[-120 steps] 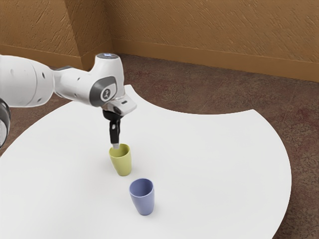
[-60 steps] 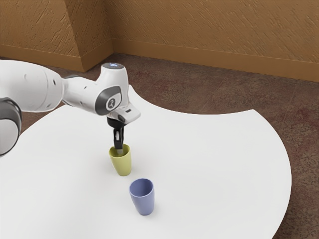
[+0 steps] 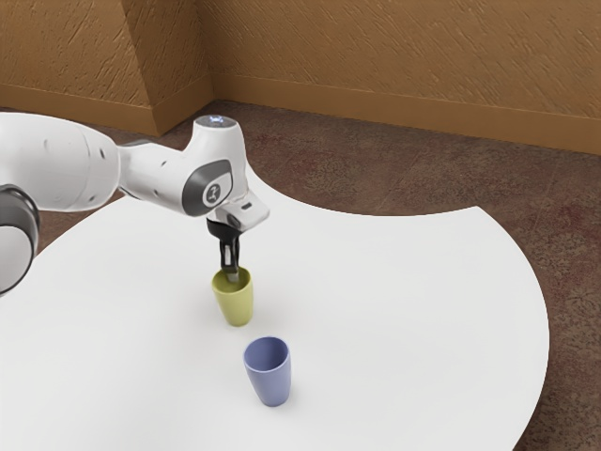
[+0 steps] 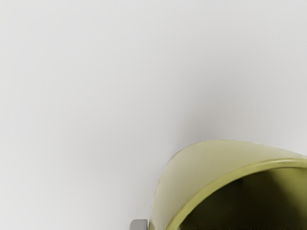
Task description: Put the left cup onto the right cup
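A yellow-green cup (image 3: 234,301) stands upright near the middle of the round white table (image 3: 404,310). My gripper (image 3: 228,272) reaches straight down onto its rim on the exterior view's far side, one finger inside and one outside, shut on the wall. In the wrist view the yellow-green cup (image 4: 192,187) shows its rim and outer wall just under my hand, with a grey fingertip (image 4: 139,224) against the outside. A blue cup (image 3: 268,371) stands upright a short way nearer the camera and toward the exterior view's right, apart from the yellow-green one.
The table's curved edge runs close behind my arm, with dark carpet (image 3: 394,169) and a wooden wall (image 3: 376,56) beyond. Bare tabletop stretches to the exterior view's right of both cups.
My hand came down onto the yellow-green cup's rim and closed on it. The cup has since shifted slightly toward the exterior view's right with my hand. The blue cup stayed put.
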{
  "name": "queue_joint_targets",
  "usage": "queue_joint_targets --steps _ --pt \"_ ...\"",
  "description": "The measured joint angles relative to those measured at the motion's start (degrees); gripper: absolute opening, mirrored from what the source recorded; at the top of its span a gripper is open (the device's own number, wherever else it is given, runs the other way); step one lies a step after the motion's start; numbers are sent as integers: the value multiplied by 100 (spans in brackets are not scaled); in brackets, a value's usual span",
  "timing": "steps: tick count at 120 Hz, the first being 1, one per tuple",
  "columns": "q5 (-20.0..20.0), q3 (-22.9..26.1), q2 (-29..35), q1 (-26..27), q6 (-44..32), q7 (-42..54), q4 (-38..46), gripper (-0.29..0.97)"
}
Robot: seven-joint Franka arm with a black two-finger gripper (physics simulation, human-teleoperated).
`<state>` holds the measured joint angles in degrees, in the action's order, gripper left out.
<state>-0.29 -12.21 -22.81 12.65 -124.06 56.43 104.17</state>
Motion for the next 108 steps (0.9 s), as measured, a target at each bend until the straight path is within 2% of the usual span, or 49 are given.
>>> queue_joint_targets --steps 50,96,108 --pt "65 -8 615 154 225 -163 76 -11" --pt "127 -9 1148 556 619 -398 324 -11" --pt "260 -10 1315 717 692 -493 419 -11"
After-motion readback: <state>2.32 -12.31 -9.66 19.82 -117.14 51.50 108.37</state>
